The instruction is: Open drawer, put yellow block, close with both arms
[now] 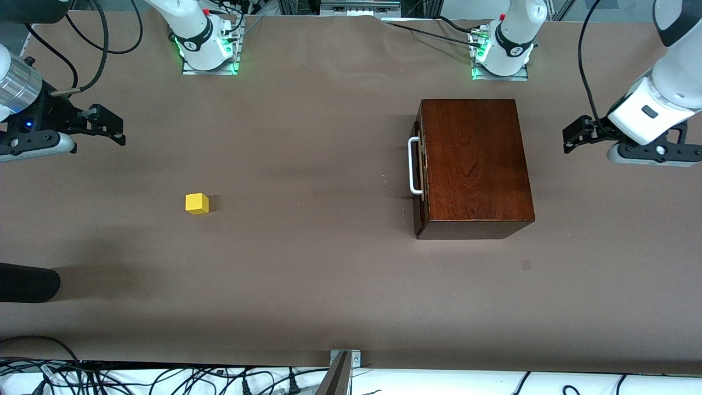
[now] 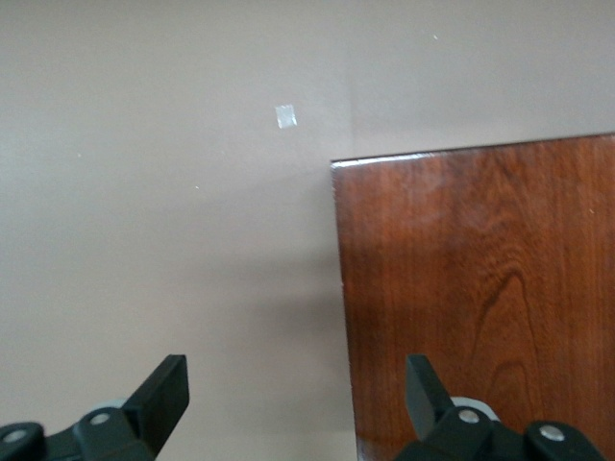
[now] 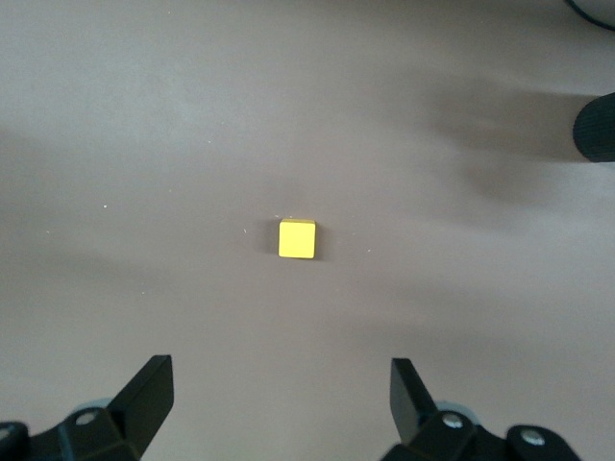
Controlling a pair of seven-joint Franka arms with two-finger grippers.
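Note:
The glossy dark mahogany box point(image 1: 474, 164) stands on the table toward the left arm's end. Its drawer is shut, and the white bar handle point(image 1: 414, 166) faces the right arm's end. The small yellow block point(image 1: 197, 203) lies on the table toward the right arm's end; it also shows in the right wrist view point(image 3: 297, 239). My left gripper point(image 1: 571, 135) hangs open and empty over the table beside the box, whose top shows in the left wrist view point(image 2: 480, 298) past my open left gripper point(image 2: 293, 394). My right gripper point(image 1: 109, 125) hangs open and empty over the table by the block, as the right wrist view point(image 3: 279, 389) shows.
A brown cloth point(image 1: 307, 274) covers the table. A black rounded object point(image 1: 27, 282) juts in at the right arm's end, nearer to the front camera than the block. A small tape mark point(image 1: 526, 264) lies nearer to the camera than the box. Cables run along the table's edges.

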